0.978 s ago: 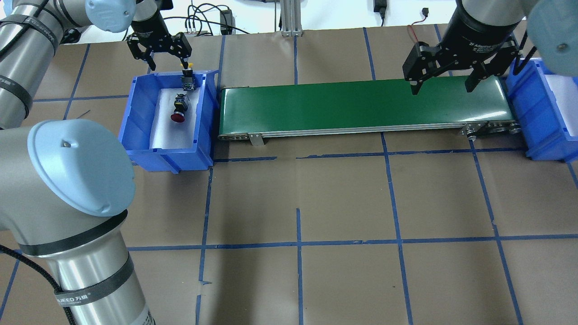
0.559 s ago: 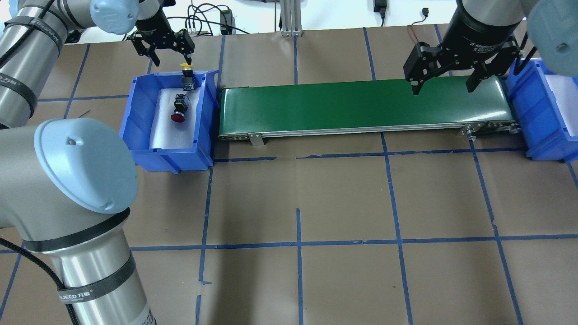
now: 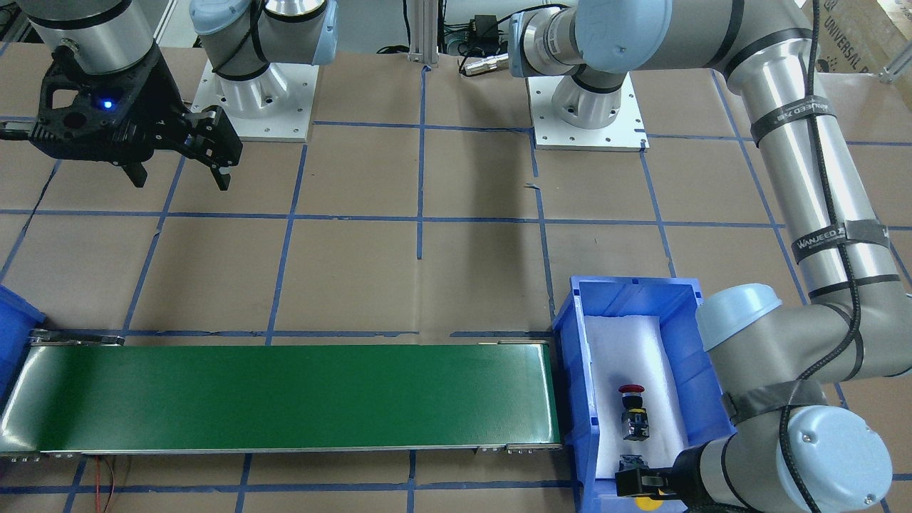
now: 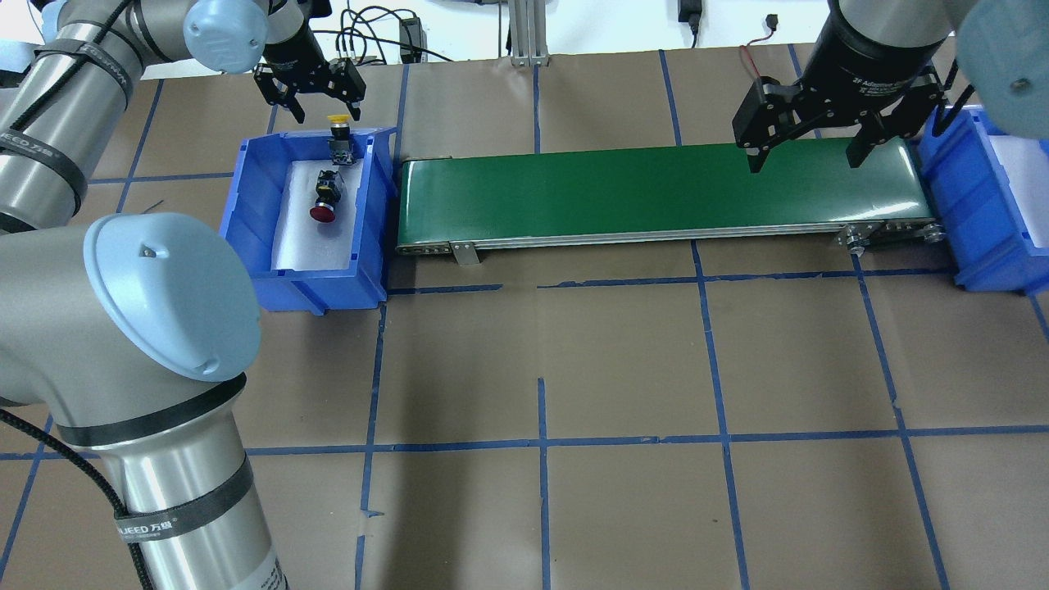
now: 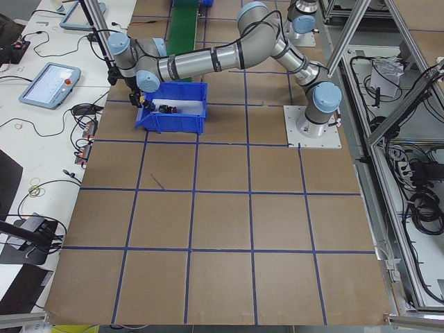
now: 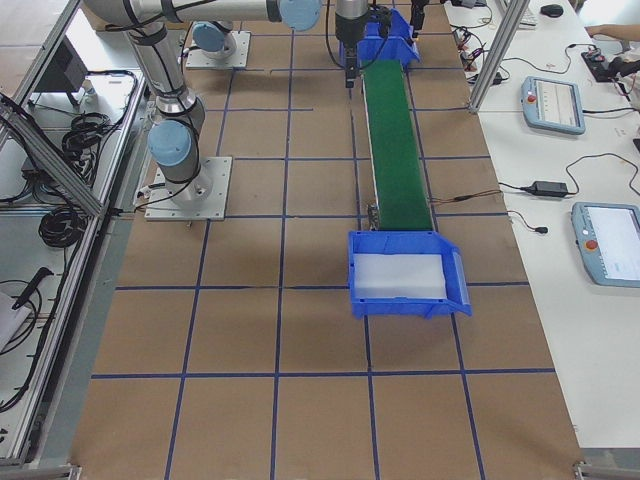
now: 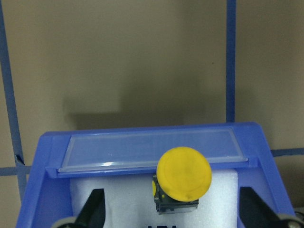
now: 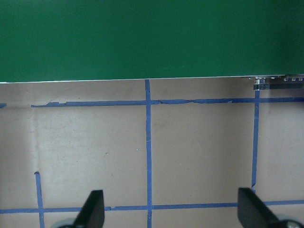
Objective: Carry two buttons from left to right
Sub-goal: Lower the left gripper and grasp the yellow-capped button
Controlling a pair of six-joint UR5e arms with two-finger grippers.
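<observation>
The yellow-capped button (image 4: 338, 123) stands upright against the far wall of the left blue bin (image 4: 246, 213). It shows from above in the left wrist view (image 7: 184, 173). The red-capped button (image 4: 325, 197) lies on its side on white foam in the middle of the bin, and it also shows in the front view (image 3: 631, 410). My left gripper (image 4: 311, 98) is open and empty, hovering above the bin's far end over the yellow button. My right gripper (image 4: 805, 156) is open and empty above the bare table on the near side of the green conveyor (image 4: 656, 192).
A second blue bin (image 4: 996, 197) with a white liner sits at the conveyor's right end, nothing visible in it. The conveyor runs between the two bins. Cables and an aluminium post stand beyond the table's far edge. The brown table has blue tape lines.
My left gripper has come down a little and shifted to the right, staying open. The yellow button stays in the bin. The right arm has not moved.
</observation>
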